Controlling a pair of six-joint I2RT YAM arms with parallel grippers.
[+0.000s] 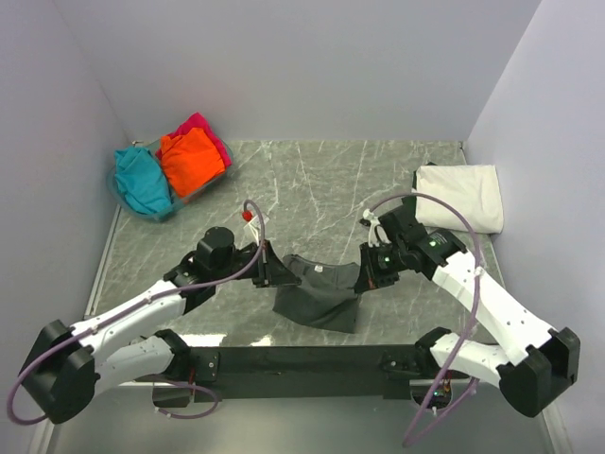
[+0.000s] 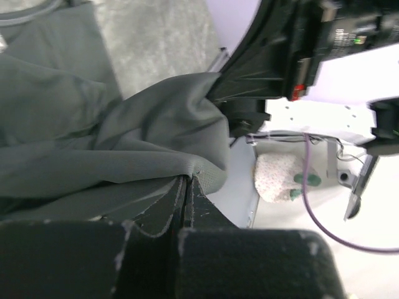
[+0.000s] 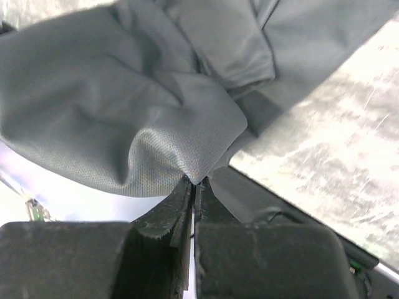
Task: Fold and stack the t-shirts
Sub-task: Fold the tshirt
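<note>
At the far left of the table [image 1: 312,180], the teal shirt [image 1: 142,180], orange shirt [image 1: 189,161] and magenta shirt [image 1: 204,127] lie bunched together, unfolded, in what may be a clear bin [image 1: 163,214], though its outline is too faint to be sure. Nearer the middle, the left gripper [image 1: 272,271] is clenched on one edge of the dark grey shirt [image 1: 317,295], jaws pinched tight on the cloth in its wrist view. The shirt sags between the arms, its lower part draped on the table, the white neck label [image 1: 321,269] facing up. The right gripper [image 1: 364,274] is likewise clamped on the opposite edge. At the far right the white shirt [image 1: 460,194] lies folded flat. As I judge it, at least two shirts are done, the grey one is mid-fold, and three are left to fold and stack
</note>
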